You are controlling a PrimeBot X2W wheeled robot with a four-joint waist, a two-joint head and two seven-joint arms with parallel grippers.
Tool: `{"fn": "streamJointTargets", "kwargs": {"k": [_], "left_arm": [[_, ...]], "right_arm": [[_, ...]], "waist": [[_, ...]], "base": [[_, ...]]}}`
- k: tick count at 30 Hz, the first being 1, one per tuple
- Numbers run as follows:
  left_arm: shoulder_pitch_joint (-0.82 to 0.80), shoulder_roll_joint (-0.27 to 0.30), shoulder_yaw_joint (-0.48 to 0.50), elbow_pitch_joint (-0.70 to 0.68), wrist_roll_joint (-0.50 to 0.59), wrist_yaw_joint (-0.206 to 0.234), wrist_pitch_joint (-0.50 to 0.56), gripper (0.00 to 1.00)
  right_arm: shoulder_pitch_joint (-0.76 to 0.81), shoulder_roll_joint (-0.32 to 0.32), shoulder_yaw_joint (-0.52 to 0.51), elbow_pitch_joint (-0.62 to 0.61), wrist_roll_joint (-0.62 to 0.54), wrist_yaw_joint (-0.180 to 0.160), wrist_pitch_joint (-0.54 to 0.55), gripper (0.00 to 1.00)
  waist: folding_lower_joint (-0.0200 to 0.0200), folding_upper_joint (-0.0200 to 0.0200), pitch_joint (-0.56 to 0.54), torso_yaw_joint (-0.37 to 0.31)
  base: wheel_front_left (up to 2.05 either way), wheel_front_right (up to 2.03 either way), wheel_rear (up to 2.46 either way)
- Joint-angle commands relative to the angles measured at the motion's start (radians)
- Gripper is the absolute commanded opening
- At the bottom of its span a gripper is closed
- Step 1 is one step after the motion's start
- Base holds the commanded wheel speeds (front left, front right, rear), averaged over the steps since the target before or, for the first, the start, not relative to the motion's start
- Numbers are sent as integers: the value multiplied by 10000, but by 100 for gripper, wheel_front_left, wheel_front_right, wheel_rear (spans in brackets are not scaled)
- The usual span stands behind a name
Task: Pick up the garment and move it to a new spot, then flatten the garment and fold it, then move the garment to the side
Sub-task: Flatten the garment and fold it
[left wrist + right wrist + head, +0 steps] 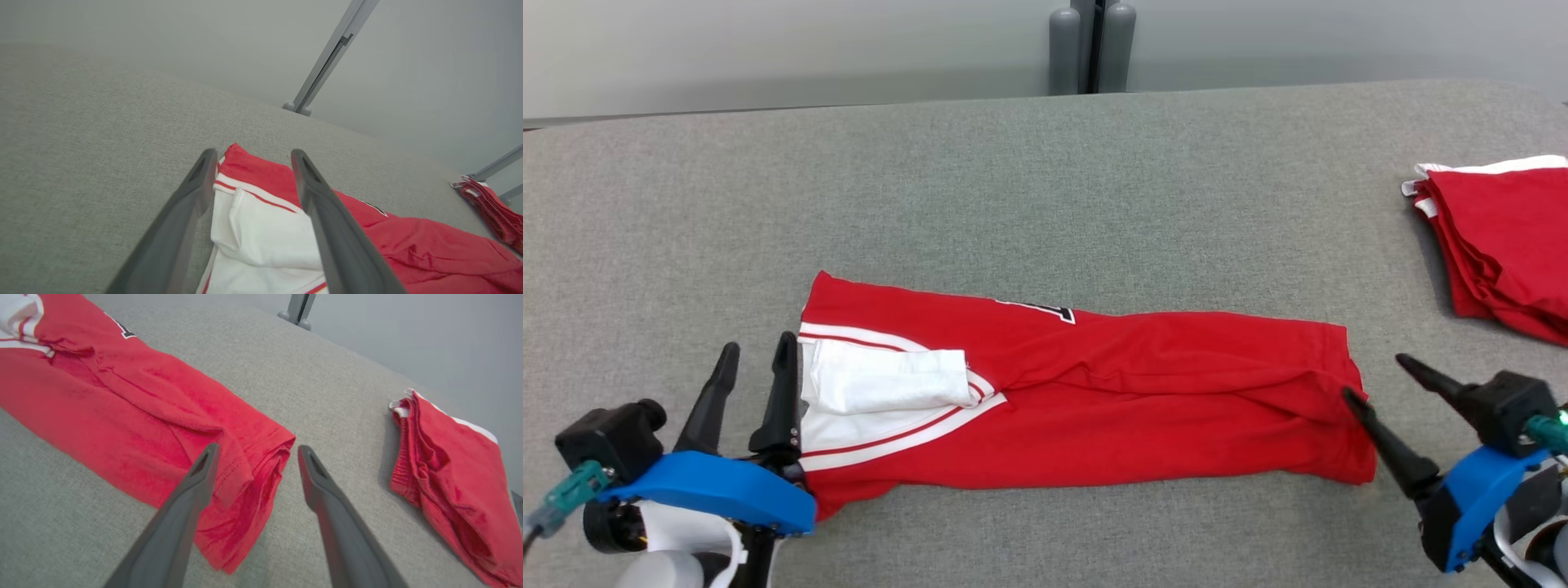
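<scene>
Across the near middle of the grey surface [1013,180], the red garment [1094,392] lay as a long folded band, its long axis running side to side between the two hands. The left hand [758,343] stood released and empty just beside the white-collared end, while the right hand [1374,376], likewise spread and holding nothing, sat at the hem end with its inner finger at the cloth's corner. Each end lay just ahead of its own hand, so neither arm seemed nearer.
</scene>
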Motion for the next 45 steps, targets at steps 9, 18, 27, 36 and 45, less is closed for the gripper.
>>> {"fn": "streamJointTargets", "kwargs": {"k": [9, 18, 27, 36, 45], "left_arm": [[-535, -885, -225, 455, 677, 488, -1362, 100], [-781, -1359, -391, 1204, 887, 601, -1971, 100], [-725, -1478, -322, 1535, 775, 606, -2142, 100], [-709, -1518, -364, 1723, 770, 589, -2247, 100], [-808, -1524, -620, 1807, 923, 550, -2226, 100]], "right_arm": [[-12, 2238, -2554, 287, 401, 2, 639, 100], [-189, 3434, -3332, 1278, 262, 2, 1812, 100], [42, 3902, -4110, 2444, -498, 4, 2307, 100], [-221, 4332, -4415, 3430, -859, 2, 2353, 100], [-972, 4017, -4187, 3842, -793, -4, 2096, 0]], "waist": [[0, 0, -245, 256], [0, 0, -310, 929], [0, 0, -215, 1462], [0, 0, -238, 1535], [0, 0, -285, 1156]], "base": [[0, 0, 0], [0, 0, 0], [0, 0, 0], [0, 0, 0], [0, 0, 0]]}}
